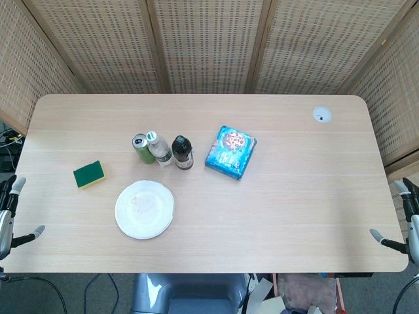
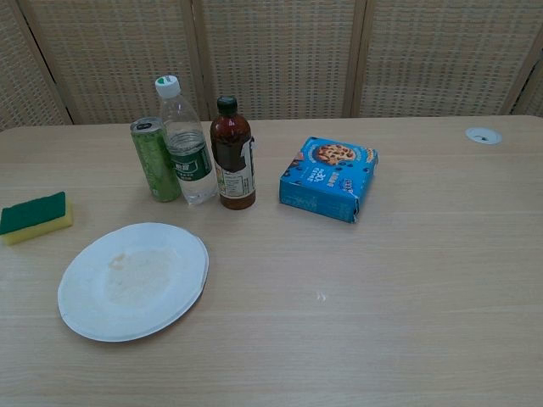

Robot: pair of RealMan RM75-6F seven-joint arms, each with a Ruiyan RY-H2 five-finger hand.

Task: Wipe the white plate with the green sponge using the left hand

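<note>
The white plate (image 1: pixel 145 209) (image 2: pixel 134 279) lies flat on the table's front left, with a faint brownish smear in its middle. The green sponge (image 1: pixel 90 174) (image 2: pixel 35 217), green on top and yellow below, rests on the table to the plate's left and slightly behind it. My left hand (image 1: pixel 9 216) hangs off the table's left edge, fingers spread, holding nothing, well away from the sponge. My right hand (image 1: pixel 404 222) is at the far right edge, also empty with fingers apart. Neither hand shows in the chest view.
Behind the plate stand a green can (image 1: pixel 141 148) (image 2: pixel 155 159), a clear water bottle (image 1: pixel 159 149) (image 2: pixel 186 153) and a dark brown bottle (image 1: pixel 182 153) (image 2: pixel 233 154). A blue cookie box (image 1: pixel 230 152) (image 2: pixel 328 178) lies right of them. A cable hole (image 1: pixel 321 115) sits at the back right.
</note>
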